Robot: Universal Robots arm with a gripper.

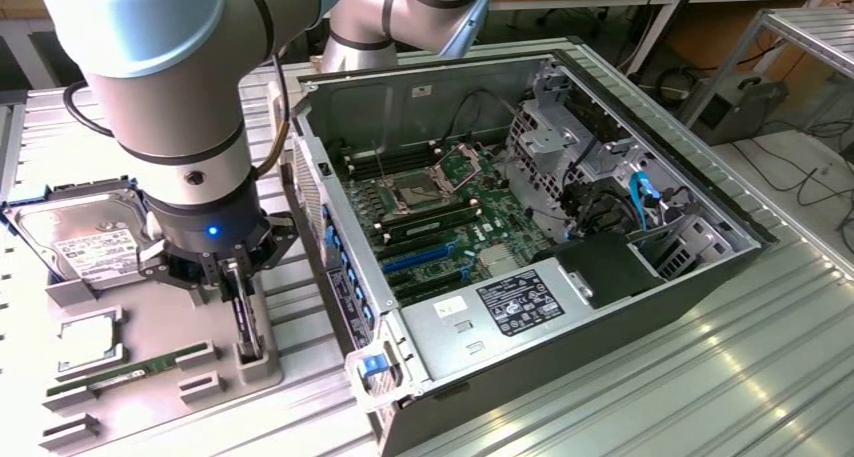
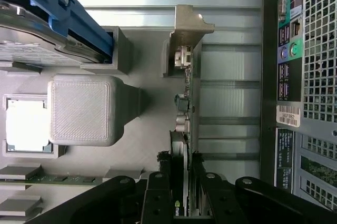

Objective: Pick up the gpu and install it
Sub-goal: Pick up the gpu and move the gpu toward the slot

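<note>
The claw (image 1: 224,277) is lowered over the tray (image 1: 160,317), just beside the open case (image 1: 534,397). Its jaws are set narrow, one finger (image 2: 158,197) on each face of the gpu (image 2: 185,103). The fingers appear to be pressing on the card, though shadow hides the contact itself.

**Gpu position.** The gpu stands on its long edge in a slotted holder (image 1: 248,362) on the tray, with both faces vertical. It has not been lifted clear of the holder.

**Gpu orientation.** The long axis is horizontal and passes straight between the jaws, roughly parallel to the rear panel (image 2: 305,50) of the case. The silver bracket (image 2: 187,29) is at the end farthest ahead of the claw in the wrist view. In the exterior view, the opposite end projects from under the claw toward the holder.

**Surrounding items.**
- The hard drive (image 1: 83,239) lies to the side of the claw away from the case.
- The processor (image 1: 83,339) and the memory stick (image 1: 134,372) sit on that same side, well apart from the claw.
- The case is on the other side of the claw, with its motherboard (image 1: 441,217) exposed.
</note>
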